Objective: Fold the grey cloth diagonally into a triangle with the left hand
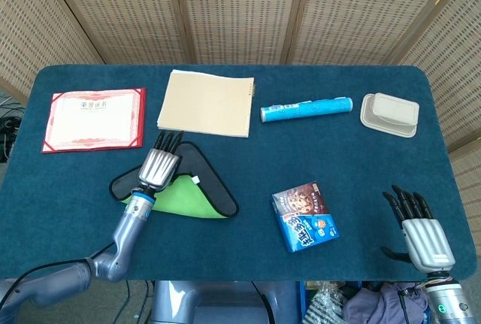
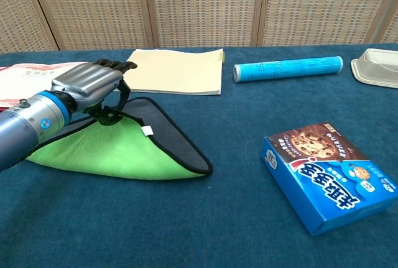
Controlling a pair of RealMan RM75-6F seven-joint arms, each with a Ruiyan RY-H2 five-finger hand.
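The left hand [image 1: 159, 168] covers the turned-over corner of the grey cloth [image 1: 214, 189], so the contact itself is hard to read from the head view. In the chest view the same hand [image 2: 93, 87] has its fingers curled down around the turned-over corner of the cloth [image 2: 180, 150], with the thumb tucked beneath; it grips that corner. The left forearm runs from the near left edge up toward the cloth, and in the chest view it hides part of the cloth's left side.

The cloth lies on the left part of the blue surface [image 1: 248, 158], near of the tan notebook [image 1: 204, 103]. It is partly folded: a green underside [image 1: 179, 198] faces up as a triangle, with a grey band and black edging showing along its right and far sides. A small white tag [image 2: 147, 131] sits at the edge of the green face.

The right hand [image 1: 421, 230] hovers over the near right of the surface, palm down, fingers spread and pointing away, holding nothing; its wrist is cut off by the frame's bottom edge. The chest view does not show it.

A red-bordered certificate [image 1: 94, 119] lies at the far left, half hidden by the left hand in the chest view. A blue tube [image 1: 306, 108] and a beige lidded container [image 1: 389, 113] lie far right; a blue cookie box [image 1: 304, 216] sits near centre.
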